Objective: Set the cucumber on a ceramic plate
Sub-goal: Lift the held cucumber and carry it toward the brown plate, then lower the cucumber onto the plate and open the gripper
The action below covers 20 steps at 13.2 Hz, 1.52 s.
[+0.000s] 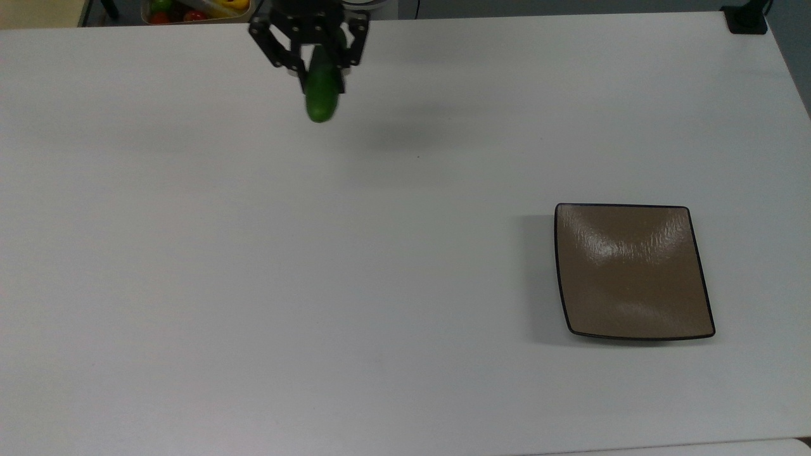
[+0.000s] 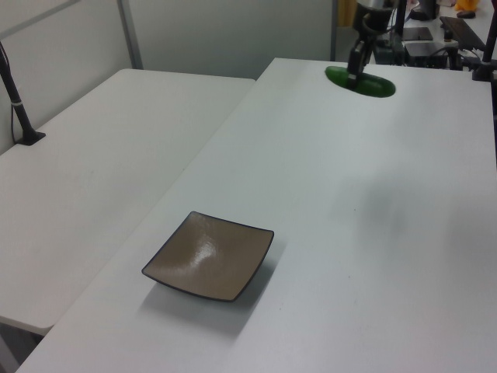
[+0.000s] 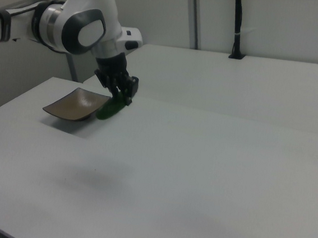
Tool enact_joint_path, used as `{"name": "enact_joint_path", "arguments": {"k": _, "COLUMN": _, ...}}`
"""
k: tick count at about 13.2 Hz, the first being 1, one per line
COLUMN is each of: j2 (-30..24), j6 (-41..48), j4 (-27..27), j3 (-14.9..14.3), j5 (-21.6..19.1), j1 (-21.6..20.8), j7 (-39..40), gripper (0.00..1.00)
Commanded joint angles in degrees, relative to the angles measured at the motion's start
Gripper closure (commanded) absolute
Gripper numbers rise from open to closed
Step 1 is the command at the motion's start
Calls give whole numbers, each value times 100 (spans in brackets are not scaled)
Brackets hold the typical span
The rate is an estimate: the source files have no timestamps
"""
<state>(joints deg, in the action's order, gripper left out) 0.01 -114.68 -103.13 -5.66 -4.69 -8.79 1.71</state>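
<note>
My gripper (image 1: 315,63) (image 2: 355,70) (image 3: 120,95) is shut on the dark green cucumber (image 1: 321,94) (image 2: 377,85) (image 3: 108,110) and holds it in the air above the white table, near the far edge in the top view. The cucumber lies level between the fingers. Its shadow falls on the table well below it. The square brown ceramic plate (image 1: 633,271) (image 2: 208,255) (image 3: 74,104) rests on the table at the top view's right, far from the gripper, with nothing on it.
A container of colourful produce (image 1: 190,7) sits just beyond the table's far edge in the top view. A black stand base (image 1: 746,19) is at the far right corner. A second white table (image 2: 85,179) stands beside this one in the left view.
</note>
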Motion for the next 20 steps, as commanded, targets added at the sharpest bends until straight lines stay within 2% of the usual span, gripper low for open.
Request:
{"name": "enact_joint_path", "arguments": {"k": 1, "j2": 578, "j6": 104, "j4": 837, "j3": 179, "j5": -322, "j1": -281, "j7": -117, "gripper": 65}}
{"name": "enact_joint_path", "arguments": {"k": 6, "j2": 1518, "j6": -202, "j4": 1839, "j3": 460, "j5": -270, "j1": -816, "j7": -899, "gripper": 65}}
{"name": "enact_joint_path", "arguments": {"k": 10, "j2": 2264, "j6": -1940, "j4": 1954, "j3": 461, "j5": -164, "j1": -1624, "j7": -1532, "gripper": 64}}
{"name": "enact_joint_path", "arguments": {"k": 16, "j2": 3162, "j6": -3866, "j4": 2104, "j3": 478, "j5": -138, "j1": -2065, "j7": -1929, "gripper": 65}}
{"name": "enact_joint_path", "arguments": {"k": 20, "j2": 3751, "j6": -4703, "j4": 2297, "j3": 478, "j5": -138, "j1": -2276, "j7": -2017, "gripper": 64}}
